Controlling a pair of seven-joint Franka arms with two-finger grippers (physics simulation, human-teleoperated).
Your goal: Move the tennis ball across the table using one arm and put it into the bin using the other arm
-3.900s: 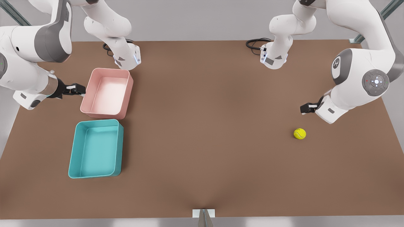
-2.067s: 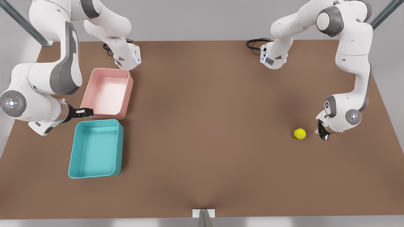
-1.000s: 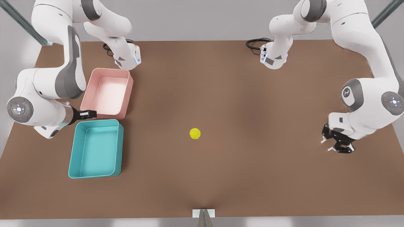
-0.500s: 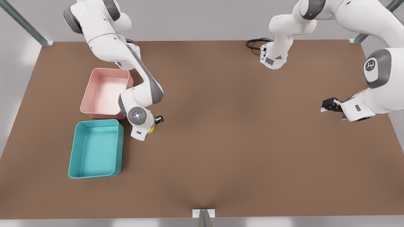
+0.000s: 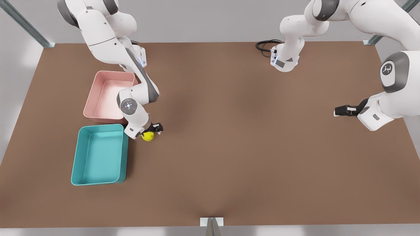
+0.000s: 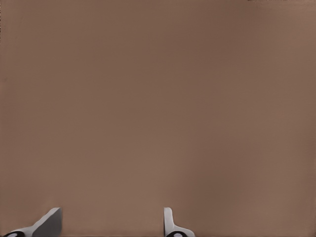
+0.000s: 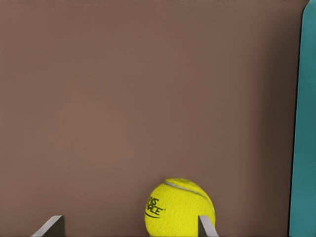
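Rolled right across, that tennis ball — earlier it sat on the right of the surface, now it rests on the brown surface just beside the far right corner of the teal bin, outside it. And the arm on the front view's left has swung in from the surface edge and dropped over the ball. That is the right tool, matched by its wrist camera: the ball sits low between two pale fingers, close against one of them, with a gap to the other, so the jaws stand wide and are not closed on it. Teal wall of the bin runs along the edge of that same view, near the ball but apart from it. Pink tub sits just behind the bin, partly under the arm.

Over on the front view's right, the left tool hangs above bare surface, well away from the ball, waiting. Its wrist camera shows two fingertips spread wide over plain brown surface, holding nothing
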